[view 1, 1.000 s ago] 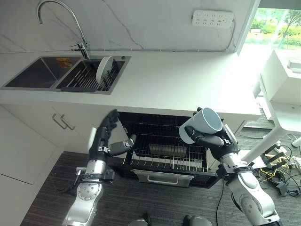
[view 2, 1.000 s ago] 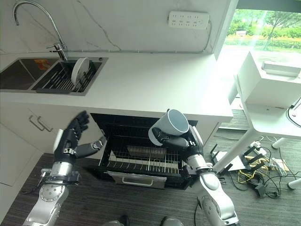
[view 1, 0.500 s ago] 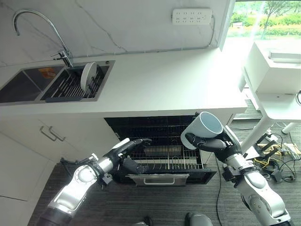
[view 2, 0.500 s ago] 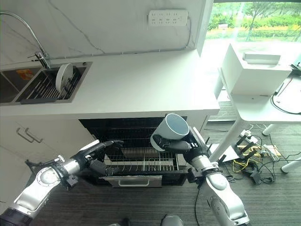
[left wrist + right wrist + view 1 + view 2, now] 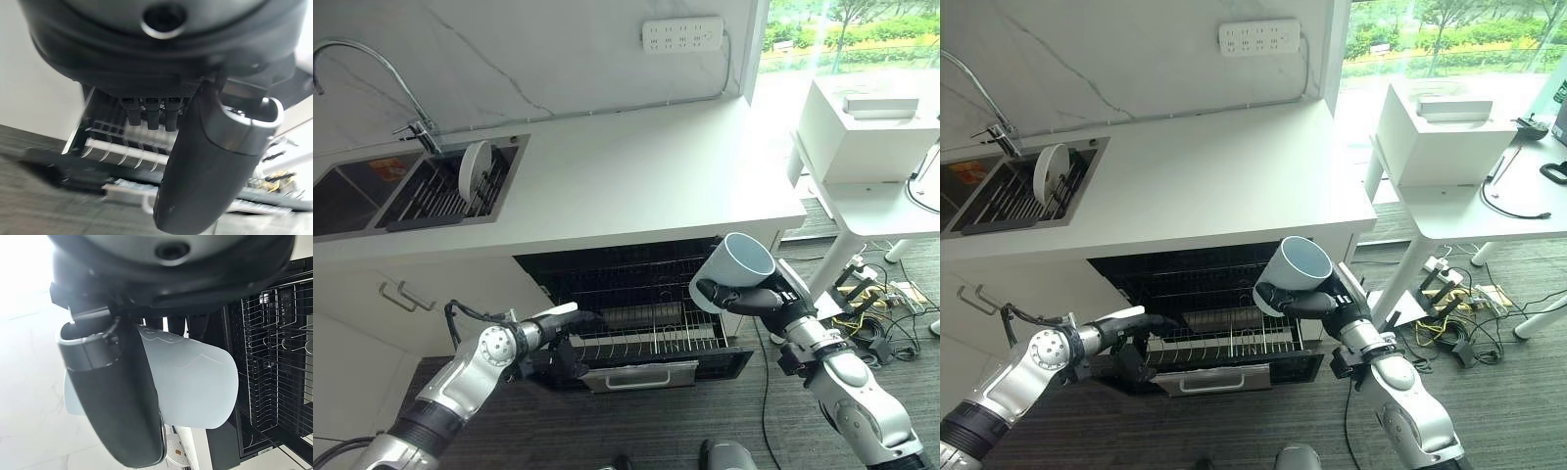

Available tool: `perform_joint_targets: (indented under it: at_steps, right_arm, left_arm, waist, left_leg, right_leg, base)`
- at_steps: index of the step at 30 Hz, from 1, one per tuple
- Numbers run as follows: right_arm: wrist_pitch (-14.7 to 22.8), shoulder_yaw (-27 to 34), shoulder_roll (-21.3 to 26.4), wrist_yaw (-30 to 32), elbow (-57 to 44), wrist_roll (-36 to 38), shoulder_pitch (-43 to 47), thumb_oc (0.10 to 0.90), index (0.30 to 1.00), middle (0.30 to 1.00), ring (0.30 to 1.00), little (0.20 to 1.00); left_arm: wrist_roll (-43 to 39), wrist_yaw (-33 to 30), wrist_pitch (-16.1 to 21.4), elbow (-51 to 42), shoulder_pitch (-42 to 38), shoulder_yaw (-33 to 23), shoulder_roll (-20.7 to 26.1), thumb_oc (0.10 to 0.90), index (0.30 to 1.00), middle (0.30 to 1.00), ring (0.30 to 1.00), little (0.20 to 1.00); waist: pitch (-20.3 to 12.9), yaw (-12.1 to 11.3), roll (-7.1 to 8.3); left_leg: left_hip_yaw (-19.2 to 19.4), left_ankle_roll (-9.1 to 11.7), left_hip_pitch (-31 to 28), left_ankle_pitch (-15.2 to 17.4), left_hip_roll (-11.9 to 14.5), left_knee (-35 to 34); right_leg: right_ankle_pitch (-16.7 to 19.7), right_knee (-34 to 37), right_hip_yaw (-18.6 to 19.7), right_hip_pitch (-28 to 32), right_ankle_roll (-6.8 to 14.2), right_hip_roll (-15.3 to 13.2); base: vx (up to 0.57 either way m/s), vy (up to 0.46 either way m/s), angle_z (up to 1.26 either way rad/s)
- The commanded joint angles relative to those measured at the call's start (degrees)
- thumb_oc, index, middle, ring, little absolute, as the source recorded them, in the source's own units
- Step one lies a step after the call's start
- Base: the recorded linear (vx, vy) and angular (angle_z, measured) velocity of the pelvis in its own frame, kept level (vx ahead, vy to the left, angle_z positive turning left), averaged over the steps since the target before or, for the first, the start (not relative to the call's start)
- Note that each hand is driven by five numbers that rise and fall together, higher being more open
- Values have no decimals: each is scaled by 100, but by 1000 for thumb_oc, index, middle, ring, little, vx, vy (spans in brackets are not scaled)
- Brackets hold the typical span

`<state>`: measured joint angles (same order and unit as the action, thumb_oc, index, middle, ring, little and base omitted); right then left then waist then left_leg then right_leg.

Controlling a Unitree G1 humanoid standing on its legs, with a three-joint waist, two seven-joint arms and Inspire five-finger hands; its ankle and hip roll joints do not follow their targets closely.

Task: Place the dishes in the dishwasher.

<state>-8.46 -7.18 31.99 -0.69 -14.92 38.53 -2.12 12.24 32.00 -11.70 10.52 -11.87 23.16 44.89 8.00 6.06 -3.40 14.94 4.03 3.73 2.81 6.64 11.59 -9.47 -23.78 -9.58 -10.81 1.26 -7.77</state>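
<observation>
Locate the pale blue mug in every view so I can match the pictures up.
Left eye view: mug right of centre, held by the right robot hand above the dishwasher rack.
Right eye view: mug just right of centre, same grip.
Left wrist view: not in it.
Right wrist view: mug centre, behind the thumb.
Shared landmark: the rack.

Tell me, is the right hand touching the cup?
Touching. In the right wrist view, the right hand has its thumb pressed across the cup.

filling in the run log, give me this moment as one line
right hand: shut on mug, above rack | left hand: open, at front left of lower rack | plate: in sink rack
</observation>
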Motion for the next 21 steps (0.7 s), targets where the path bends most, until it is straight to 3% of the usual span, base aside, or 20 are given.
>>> perform_joint_targets:
  at_steps: [1,11,16,21]
  right_arm:
    - [484,299,-59,-267,-570,198,712,400,300,300,300,300]
    - [439,265,-197,-426,-528,93,720,400,300,300,300,300]
    - [348,273,-228,-458,-510,71,772,400,300,300,300,300]
    - [206,276,-254,-398,-556,12,866,400,300,300,300,300]
  left_arm:
    - [269,-63,100,-66,-509,-111,-17,800,900,900,900,900]
    - [104,267,-141,1375,-91,313,-899,800,900,900,900,900]
    - [611,974,-256,1710,-56,626,-1100,800,900,900,900,900]
    - [1236,2586,-838,1716,113,962,-1149,800,900,900,900,900]
  waist:
    - [-225,49,104]
    - [-223,110,149]
    - [-202,126,147]
    - [-158,134,141]
  left_leg:
    - [-94,-23,-43,967,313,560]
    - [-17,-34,-98,996,334,560]
    - [5,-42,-110,1018,338,560]
    - [6,-51,-115,1045,322,560]
  right_leg:
    - [-100,659,184,539,752,-90]
    - [-120,659,209,556,755,-62]
    - [-135,659,199,559,760,-58]
    - [-147,659,188,554,759,-49]
  base:
    - [16,-9,-9]
    - [8,-8,-3]
    - [8,-1,-2]
    - [0,0,0]
